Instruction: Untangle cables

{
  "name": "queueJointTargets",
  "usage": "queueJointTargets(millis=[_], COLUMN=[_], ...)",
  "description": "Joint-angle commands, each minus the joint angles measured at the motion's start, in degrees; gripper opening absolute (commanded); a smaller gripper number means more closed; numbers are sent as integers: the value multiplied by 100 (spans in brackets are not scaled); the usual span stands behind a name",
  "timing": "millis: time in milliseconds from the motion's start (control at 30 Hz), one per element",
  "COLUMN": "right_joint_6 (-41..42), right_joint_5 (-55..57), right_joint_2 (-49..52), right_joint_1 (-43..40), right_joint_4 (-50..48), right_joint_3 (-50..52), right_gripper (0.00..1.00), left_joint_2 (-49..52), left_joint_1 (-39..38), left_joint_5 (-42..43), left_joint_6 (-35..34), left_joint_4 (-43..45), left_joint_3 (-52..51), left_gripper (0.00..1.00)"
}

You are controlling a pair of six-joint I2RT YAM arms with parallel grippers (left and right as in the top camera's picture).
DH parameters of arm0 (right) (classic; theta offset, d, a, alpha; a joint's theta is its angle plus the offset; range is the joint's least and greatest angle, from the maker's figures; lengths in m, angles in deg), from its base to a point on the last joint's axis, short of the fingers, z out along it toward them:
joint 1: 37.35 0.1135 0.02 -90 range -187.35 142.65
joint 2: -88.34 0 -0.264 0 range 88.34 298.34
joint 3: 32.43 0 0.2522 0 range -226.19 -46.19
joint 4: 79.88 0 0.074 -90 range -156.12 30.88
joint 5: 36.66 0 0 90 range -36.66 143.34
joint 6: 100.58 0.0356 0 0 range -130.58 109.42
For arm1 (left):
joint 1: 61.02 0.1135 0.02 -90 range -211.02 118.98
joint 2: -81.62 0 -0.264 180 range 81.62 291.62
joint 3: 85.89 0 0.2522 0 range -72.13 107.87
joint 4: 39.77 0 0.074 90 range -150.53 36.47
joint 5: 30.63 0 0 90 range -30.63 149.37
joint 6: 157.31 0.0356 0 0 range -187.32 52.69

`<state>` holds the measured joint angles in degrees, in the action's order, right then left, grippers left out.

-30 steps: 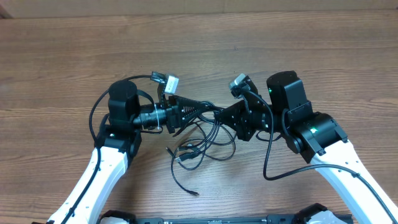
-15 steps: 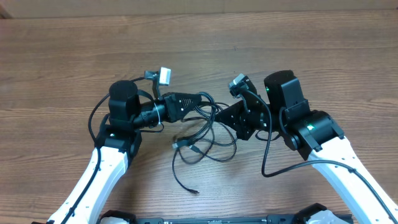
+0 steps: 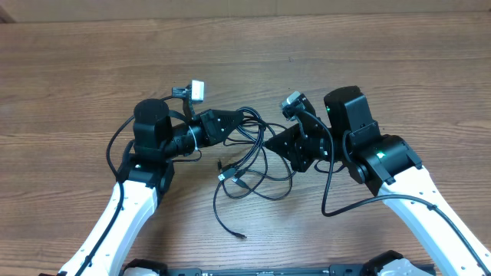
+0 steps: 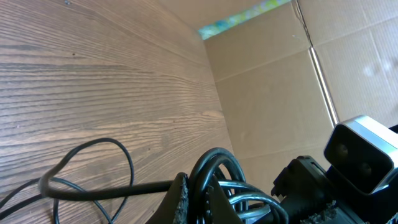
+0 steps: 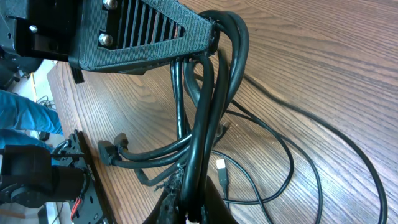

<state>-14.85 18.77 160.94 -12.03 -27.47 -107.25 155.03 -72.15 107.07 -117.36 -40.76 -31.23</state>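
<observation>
A wood-grain worktop [image 3: 77,61] fills the overhead view, and cardboard sheets [image 4: 273,81] stand behind it in the left wrist view. Over the last second the left tool [image 3: 245,123] has rolled and swung toward the far edge, so the cables [image 3: 257,165] now hang in loops between the arms instead of lying bunched. I judge the clump to be loosening but not yet freed. The left tool is clamped tight on a bundle of strands. Below the middle, slack loops and a plug end [image 3: 222,176] trail on the wood. The right tool [image 3: 270,142], close beside the left, is likewise pinched hard on several cords.
</observation>
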Motion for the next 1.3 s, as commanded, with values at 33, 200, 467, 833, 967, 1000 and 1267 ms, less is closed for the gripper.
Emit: queueJointTargets(millis=[33,200,467,833,967,1000,1267], right_joint_6=[-44,-44,-44,-46,-44,-44,-44], right_joint_5=[-63,-61,-63,-63,-66,-66,-66], right_joint_2=[-50,-50,-50,-50,-50,-50,-50], right_joint_1=[7,7,7,7,11,11,11], right_joint_4=[90,81,50,44,20,4,2], right_joint_3=[-116,-116,-116,-116,-116,-116,-116], right_gripper=[20,44,55,52,46,41,24], left_joint_2=[0,0,0,0,0,0,0], left_joint_1=[210,210,210,197,57,15,-223], left_joint_5=[-341,170,831,1239,1226,1217,822], left_joint_6=[396,1379,2175,2304,2304,2302,1805], left_joint_4=[-74,-345,-612,-614,-601,-586,-413], left_joint_3=[39,39,39,39,39,39,39], left_gripper=[4,4,4,4,4,4,5])
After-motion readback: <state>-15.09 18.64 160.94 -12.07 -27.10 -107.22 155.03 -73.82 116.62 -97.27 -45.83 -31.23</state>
